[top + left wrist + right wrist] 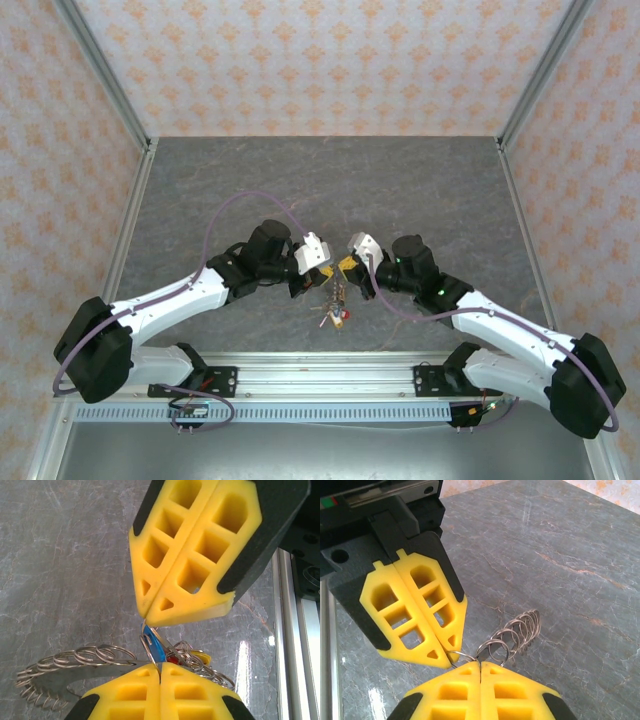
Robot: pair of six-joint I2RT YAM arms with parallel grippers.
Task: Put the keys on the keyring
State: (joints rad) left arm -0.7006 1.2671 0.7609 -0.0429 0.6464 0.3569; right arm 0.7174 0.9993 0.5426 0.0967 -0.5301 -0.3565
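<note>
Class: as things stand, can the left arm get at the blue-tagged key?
Probably not: the blue-tagged key hangs below its tip, and the left gripper is shut on the keyring, with the right gripper shut just beyond it.

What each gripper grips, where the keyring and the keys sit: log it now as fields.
left gripper: shut, clamped on the flat plate of the keyring
right gripper: shut, nearly tip to tip with the left, apparently pinching a wire loop
keyring: held between the two grippers, small wire loops strung along its rim
keys: bunched below the fingertips; blue, red and yellow tags show
surface: grey stone-patterned table
</note>
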